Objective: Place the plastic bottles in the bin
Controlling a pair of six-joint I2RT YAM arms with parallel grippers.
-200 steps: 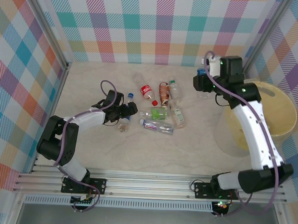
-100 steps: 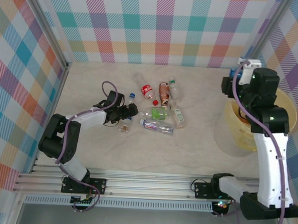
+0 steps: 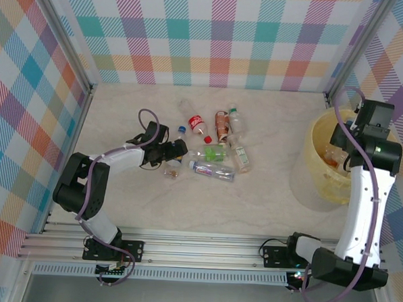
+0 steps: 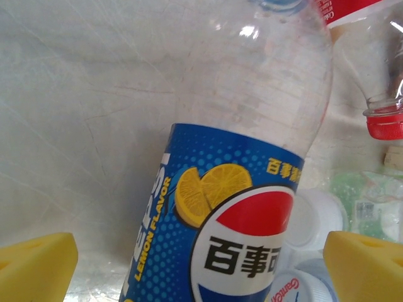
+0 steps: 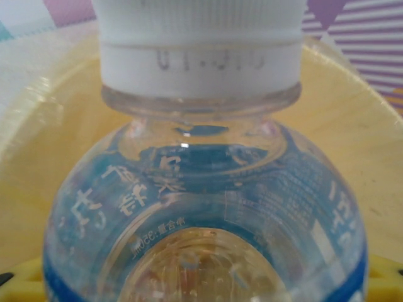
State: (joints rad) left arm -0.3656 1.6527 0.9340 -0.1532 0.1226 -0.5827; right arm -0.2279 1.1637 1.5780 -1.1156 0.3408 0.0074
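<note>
Several plastic bottles lie mid-table: a red-labelled one (image 3: 195,117), an orange one (image 3: 221,125), a green one (image 3: 214,153) and a blue-labelled one (image 3: 212,169). My left gripper (image 3: 176,150) is open, its yellow fingers (image 4: 34,267) on either side of a blue-labelled Pepsi bottle (image 4: 233,207) without touching it. My right gripper (image 3: 345,144) hangs over the pale-yellow bin (image 3: 319,186), shut on a clear bottle (image 5: 201,207) with a blue label and white cap. Inside the bin lie more bottles (image 3: 333,158).
A red-capped bottle neck (image 4: 384,119) and white caps (image 4: 315,220) lie just right of the Pepsi bottle. Checked walls close in the table at the back and both sides. The bin stands against the right wall.
My right arm has swung right with its bottle, from beside the bottle cluster to over the bin. My left gripper has barely shifted.
</note>
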